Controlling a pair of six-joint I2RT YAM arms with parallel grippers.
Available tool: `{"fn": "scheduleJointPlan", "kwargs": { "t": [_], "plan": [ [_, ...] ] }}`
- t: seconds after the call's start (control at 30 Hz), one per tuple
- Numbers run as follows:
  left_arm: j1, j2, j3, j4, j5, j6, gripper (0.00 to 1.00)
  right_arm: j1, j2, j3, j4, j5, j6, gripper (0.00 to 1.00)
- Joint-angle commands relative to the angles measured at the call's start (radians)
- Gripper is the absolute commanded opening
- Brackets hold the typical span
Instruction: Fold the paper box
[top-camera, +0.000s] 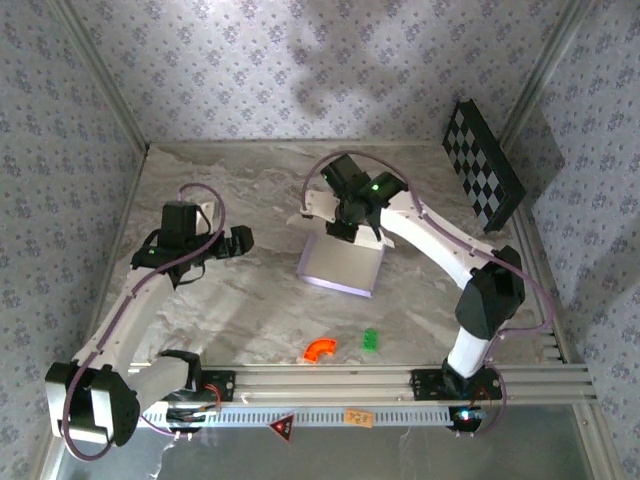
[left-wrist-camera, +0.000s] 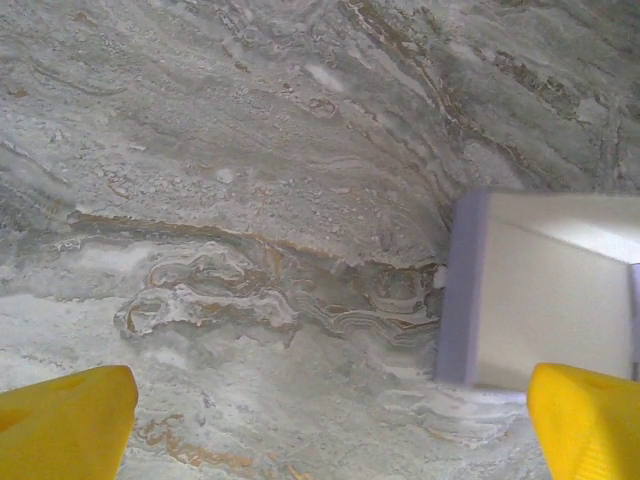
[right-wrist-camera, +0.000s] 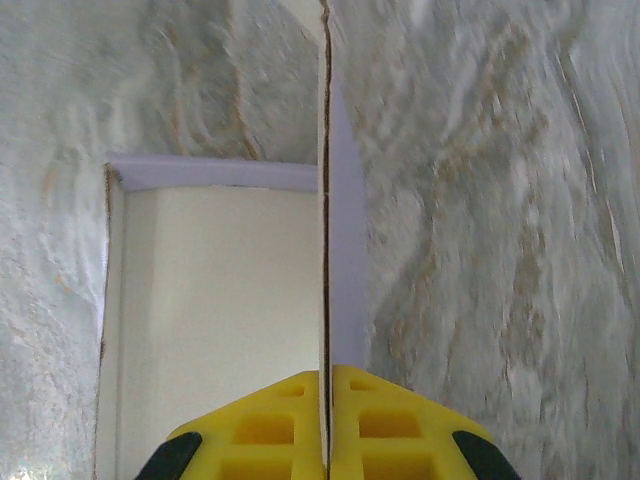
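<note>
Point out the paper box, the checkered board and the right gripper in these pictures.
paper box (top-camera: 342, 268), top view, on its pale flat panel.
checkered board (top-camera: 483, 165), top view, on its middle squares.
right gripper (right-wrist-camera: 326, 375), right wrist view, between its yellow fingertips.

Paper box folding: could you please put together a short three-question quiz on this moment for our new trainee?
1. True or false: the left gripper is shut on the paper box.
2. Fill in: the small piece beside the orange piece is coloured ___.
3. The right gripper pinches: A) the orange piece B) a wall of the paper box C) nothing.
Key: 1 false; 2 green; 3 B.
</note>
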Motion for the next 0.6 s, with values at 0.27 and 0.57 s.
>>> {"fn": "scheduleJointPlan", "kwargs": {
  "t": [0.27,0.57],
  "plan": [
    [0.039,-0.042,-0.005,0.022,0.091,-0.019,0.93,-0.05,0.135,0.188,-0.016,-0.297,-0.295,0.0],
    [0.039,-0.025,0.014,0.045,0.171,-0.015,0.92,-0.053,0.209,0.298,-0.075,-0.269,-0.34,0.24]
  ]
}}
